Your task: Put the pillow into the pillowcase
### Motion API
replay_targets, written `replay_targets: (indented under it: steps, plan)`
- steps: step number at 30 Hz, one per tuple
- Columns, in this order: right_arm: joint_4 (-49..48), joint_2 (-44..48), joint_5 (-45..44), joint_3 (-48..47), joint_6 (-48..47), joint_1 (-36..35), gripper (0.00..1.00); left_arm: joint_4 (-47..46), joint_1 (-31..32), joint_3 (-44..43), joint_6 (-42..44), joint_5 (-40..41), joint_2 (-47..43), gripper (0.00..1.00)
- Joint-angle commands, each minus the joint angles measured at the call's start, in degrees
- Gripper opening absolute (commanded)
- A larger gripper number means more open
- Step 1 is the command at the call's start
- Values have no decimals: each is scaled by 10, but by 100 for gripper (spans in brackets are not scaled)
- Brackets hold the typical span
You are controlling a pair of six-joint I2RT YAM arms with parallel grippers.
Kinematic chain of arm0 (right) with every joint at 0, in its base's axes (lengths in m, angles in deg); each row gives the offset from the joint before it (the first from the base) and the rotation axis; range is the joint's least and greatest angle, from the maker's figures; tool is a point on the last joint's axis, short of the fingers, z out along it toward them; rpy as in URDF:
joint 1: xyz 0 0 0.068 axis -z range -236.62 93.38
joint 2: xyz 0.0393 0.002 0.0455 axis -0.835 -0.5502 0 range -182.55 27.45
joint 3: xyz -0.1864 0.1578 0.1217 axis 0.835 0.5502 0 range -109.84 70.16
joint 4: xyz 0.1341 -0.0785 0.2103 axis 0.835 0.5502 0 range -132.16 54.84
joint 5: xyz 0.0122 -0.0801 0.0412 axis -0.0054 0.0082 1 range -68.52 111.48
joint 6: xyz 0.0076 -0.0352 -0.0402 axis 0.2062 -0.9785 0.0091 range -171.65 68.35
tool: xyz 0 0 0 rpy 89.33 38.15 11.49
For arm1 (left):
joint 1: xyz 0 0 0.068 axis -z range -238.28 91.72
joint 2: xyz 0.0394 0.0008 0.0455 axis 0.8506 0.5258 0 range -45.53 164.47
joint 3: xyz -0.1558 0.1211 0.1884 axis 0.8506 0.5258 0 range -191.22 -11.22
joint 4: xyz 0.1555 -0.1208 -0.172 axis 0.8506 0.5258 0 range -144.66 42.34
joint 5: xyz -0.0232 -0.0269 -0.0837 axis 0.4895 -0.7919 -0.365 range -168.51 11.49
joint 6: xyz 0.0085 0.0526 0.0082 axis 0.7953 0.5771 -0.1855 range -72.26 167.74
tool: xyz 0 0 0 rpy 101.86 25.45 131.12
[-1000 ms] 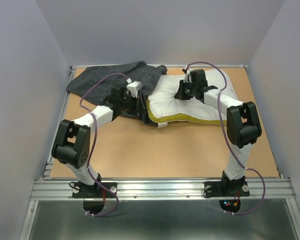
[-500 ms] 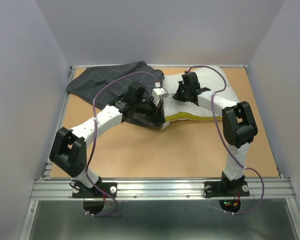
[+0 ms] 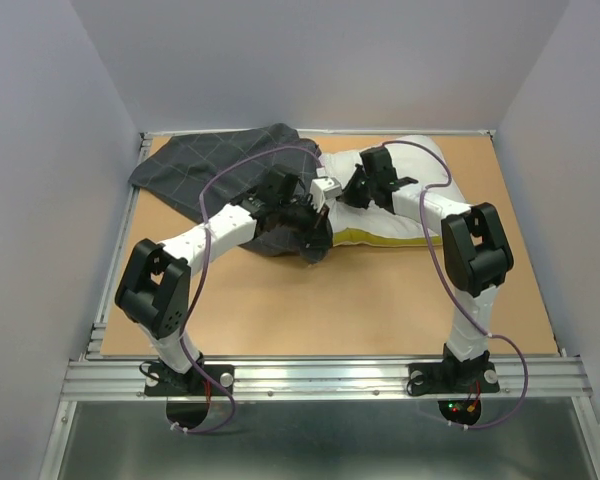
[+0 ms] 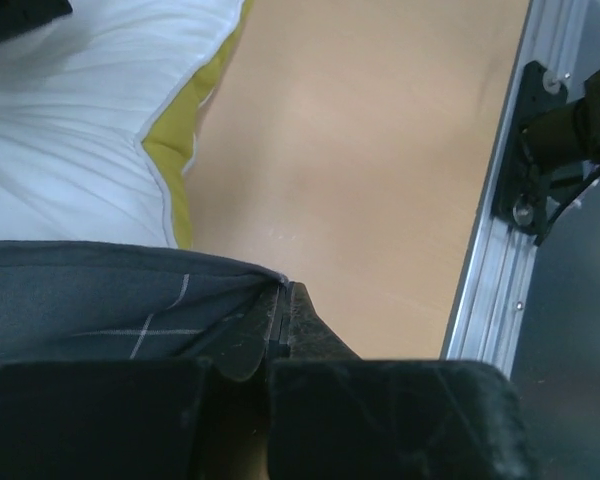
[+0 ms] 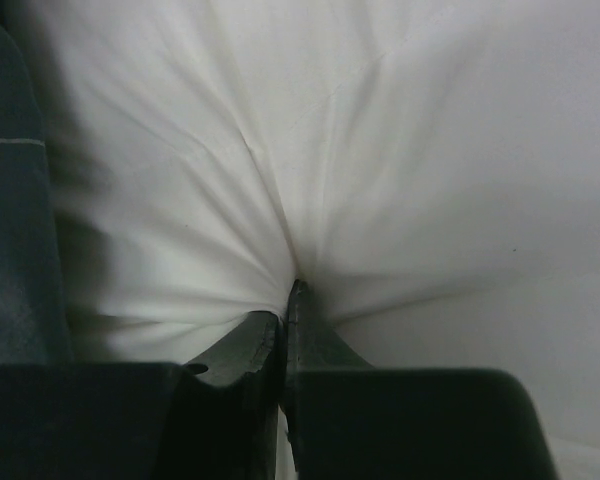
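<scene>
1. as the top external view shows, the pillow (image 3: 415, 165) lies at the far right of the table (image 3: 330, 300), with its yellow band turned toward the near edge.
2. the pillowcase (image 3: 220, 165) lies spread at the far left. its bunched right end reaches the pillow's left end and overlaps it.
3. the left gripper (image 3: 315, 232) sits at that bunched end, well above the table and just beside the yellow band.
4. in the left wrist view, the left gripper (image 4: 283, 300) has its jaws pressed together, and the hem of the pillowcase (image 4: 100, 290) runs into the tips. the grip is clamped on that hem.
5. in the same view, the pillow (image 4: 70, 130) shows white above the dark cloth, with the yellow band along its edge. the bare table (image 4: 360, 150) and the aluminium rail (image 4: 490, 260) lie beyond.
6. the right gripper (image 3: 348, 198) rests on the pillow's top face near its left end, close to the left gripper.
7. in the right wrist view, the right gripper (image 5: 290, 300) has its jaws closed. the white fabric of the pillow (image 5: 400, 150) puckers in folds that converge at the tips, so a pinch of the pillow cover is grasped.
8. the pillowcase (image 5: 10, 200) appears as a dark strip with one pale line at the left edge of that view, touching the pillow.
</scene>
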Motion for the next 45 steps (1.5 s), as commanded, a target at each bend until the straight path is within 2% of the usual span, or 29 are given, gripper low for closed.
replay_targets:
  steps: [1, 7, 8, 9, 11, 12, 14, 15, 16, 17, 19, 21, 24, 25, 26, 27, 30, 33, 34, 36, 37, 40, 43, 45]
  plan:
    - [-64, 44, 69, 24, 110, -10, 0, 13, 4, 68, 33, 3, -38, 0]
    - [-152, 59, 113, 111, 176, -12, 1, 58, 11, 120, 85, 72, -41, 0]
    - [-175, 62, 130, 126, 180, -13, 1, 63, 10, 119, 87, 84, -39, 0]
    - [-229, 69, 184, 155, 176, -15, 6, 68, 3, 111, 89, 93, -39, 0]
    - [-228, 74, 236, 156, 142, -15, 24, 69, -12, 103, 89, 92, -40, 0]
    - [-199, 79, 278, 156, 87, -5, 47, 73, -29, 91, 93, 97, -40, 0]
    - [-145, 106, 302, 148, 20, 14, 65, 86, -47, 76, 107, 83, -41, 7]
    - [-116, 118, 310, 144, -51, 35, 73, 92, -54, 65, 115, 73, -45, 15]
    - [-58, 134, 317, 141, -87, 47, 88, 101, -58, 61, 134, 63, -61, 31]
    - [-39, 169, 319, 137, -116, 59, 100, 104, -57, 58, 144, 56, -76, 41]
    - [22, 206, 331, 124, -204, 91, 100, 99, -54, 54, 143, 42, -128, 62]
    - [93, 254, 318, 93, -303, 108, 100, 97, -55, 31, 115, 53, -160, 71]
    - [141, 312, 256, 83, -418, 113, 100, 110, -62, -23, 75, 85, -170, 77]
    - [157, 325, 215, 87, -439, 115, 100, 113, -64, -37, 71, 124, -172, 79]
    - [163, 335, 197, 91, -453, 114, 100, 110, -71, -48, 62, 149, -171, 85]
    - [168, 341, 182, 98, -504, 115, 100, 105, -74, -64, 54, 169, -172, 86]
    - [183, 348, 109, 102, -548, 115, 100, 83, -78, -94, 66, 263, -150, 87]
    - [185, 344, 86, 115, -592, 120, 100, 77, -80, -166, 91, 322, -85, 84]
    - [188, 333, 86, 114, -598, 120, 100, 74, -80, -215, 94, 343, -39, 84]
    - [187, 317, 79, 110, -599, 120, 100, 80, -79, -271, 99, 363, 17, 82]
    - [188, 303, 66, 103, -599, 120, 100, 94, -80, -340, 96, 378, 78, 81]
    - [187, 243, 38, 66, -607, 126, 100, 103, -80, -467, 99, 390, 186, 79]
    - [179, 175, 55, 20, -621, 153, 100, 102, -80, -563, 95, 395, 267, 78]
    - [180, 131, 64, -10, -622, 159, 100, 94, -72, -585, 111, 401, 292, 78]
